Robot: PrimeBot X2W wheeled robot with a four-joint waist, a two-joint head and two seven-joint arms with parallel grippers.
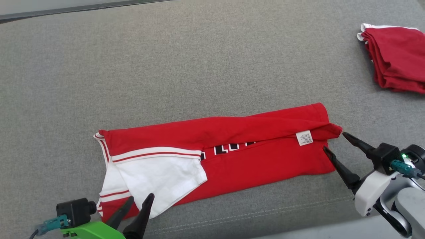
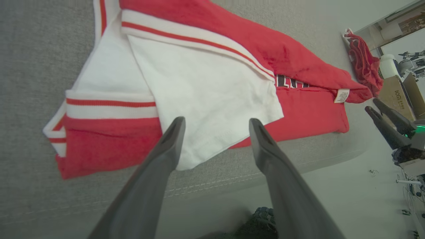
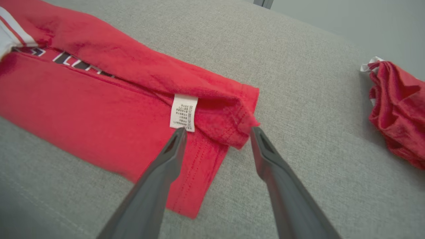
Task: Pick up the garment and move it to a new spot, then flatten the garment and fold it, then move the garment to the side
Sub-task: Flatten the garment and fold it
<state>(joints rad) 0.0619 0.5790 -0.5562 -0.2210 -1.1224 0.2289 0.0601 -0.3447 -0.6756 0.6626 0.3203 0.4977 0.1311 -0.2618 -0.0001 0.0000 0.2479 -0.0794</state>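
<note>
Grey woven-fabric table (image 1: 212, 66) took up most of the head view, w/ a stitched seam (image 1: 265, 212) along its near edge and a dark strip (image 1: 66, 11) at the far-left edge. Past the near edge, the left wrist view gave me pale floor (image 2: 348, 199), a cardboard box (image 2: 396, 96) and some clutter I couldn't make out.

The garment (image 1: 265, 159), red w/ white striped sleeves, lay folded lengthwise into a long band near the table's front, sleeve end to the left, hem to the right. One white sleeve (image 1: 162, 176) lay over the red body, and a care label (image 1: 304, 137) showed near the hem.

L tool (image 1: 141, 197) stood wide open, holding nothing, tips over the white sleeve at the front-left corner. R tool (image 1: 334, 141) was wide open too and empty, tips either side of the hem corner; I couldn't tell if they touched cloth.

A second red garment (image 1: 398, 59), folded, sat well apart at the far right.
</note>
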